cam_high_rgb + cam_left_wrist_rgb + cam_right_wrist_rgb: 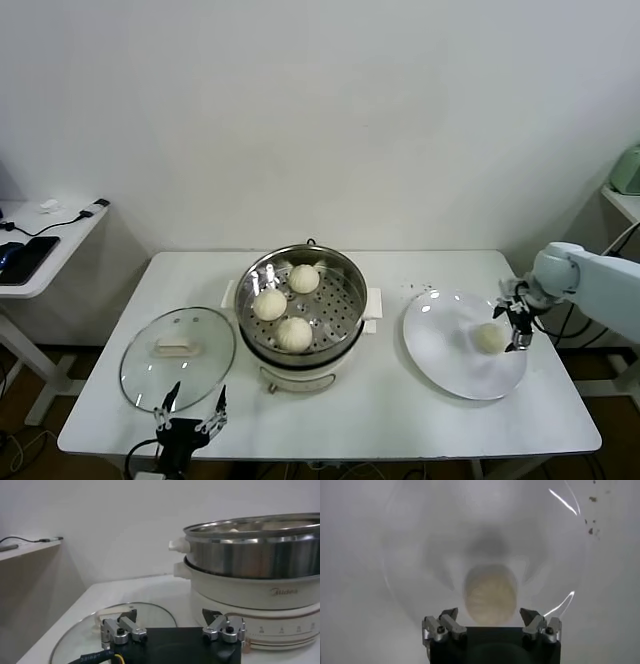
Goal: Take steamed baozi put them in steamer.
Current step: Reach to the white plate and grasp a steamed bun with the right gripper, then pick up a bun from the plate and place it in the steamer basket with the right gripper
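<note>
Three baozi (289,305) sit in the steamer (345,272); I hold the right pincer (517,322) wide open, empty, over the last baozi (488,338) on the plate (440,350); next: descend, close; left pincer (190,407) parked open.

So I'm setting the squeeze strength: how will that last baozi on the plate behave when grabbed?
The baozi looks soft and doughy, so it would probably dent under a hard squeeze. Being domed on a smooth white plate, it may slide or roll if nudged. The open right gripper hovers just above it.
</note>
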Robot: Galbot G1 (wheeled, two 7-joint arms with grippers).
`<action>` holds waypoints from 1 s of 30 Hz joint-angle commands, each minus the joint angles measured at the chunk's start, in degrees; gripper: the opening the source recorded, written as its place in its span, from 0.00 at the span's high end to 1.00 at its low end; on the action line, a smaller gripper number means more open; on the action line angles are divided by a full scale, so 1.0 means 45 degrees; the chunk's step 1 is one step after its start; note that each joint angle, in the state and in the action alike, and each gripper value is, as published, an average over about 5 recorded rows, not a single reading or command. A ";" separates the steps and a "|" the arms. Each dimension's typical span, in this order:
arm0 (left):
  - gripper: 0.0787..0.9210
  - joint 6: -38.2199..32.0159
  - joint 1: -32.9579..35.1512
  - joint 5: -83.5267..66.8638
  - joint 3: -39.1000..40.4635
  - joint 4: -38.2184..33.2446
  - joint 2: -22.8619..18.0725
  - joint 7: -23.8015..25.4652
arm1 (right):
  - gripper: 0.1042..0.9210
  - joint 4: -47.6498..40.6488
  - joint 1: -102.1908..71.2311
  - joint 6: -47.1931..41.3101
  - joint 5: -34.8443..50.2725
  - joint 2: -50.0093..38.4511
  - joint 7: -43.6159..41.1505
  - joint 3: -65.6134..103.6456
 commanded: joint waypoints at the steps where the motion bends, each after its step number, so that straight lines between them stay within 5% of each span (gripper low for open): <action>1: 0.12 -0.0016 0.0020 0.0031 0.0016 -0.0012 0.0003 0.0005 | 0.12 -0.0851 -0.1795 -0.0193 -0.0553 0.0553 0.0560 0.1633; 9: 0.12 -0.0009 0.0049 0.0049 0.0035 -0.0143 -0.0004 0.0010 | 0.13 -0.0752 -0.1534 -0.0258 -0.0425 0.0563 0.0505 0.1460; 17: 0.12 -0.0021 0.0174 0.0070 0.0059 -0.0293 0.0006 0.0010 | 0.30 0.0523 0.0888 -0.0433 0.1052 0.0002 -0.0071 -0.0448; 30: 0.12 0.0089 0.0099 0.0049 0.0200 -0.0578 0.0075 0.0034 | 0.33 0.6026 1.1700 -0.1659 0.8353 0.2060 0.0135 -0.8366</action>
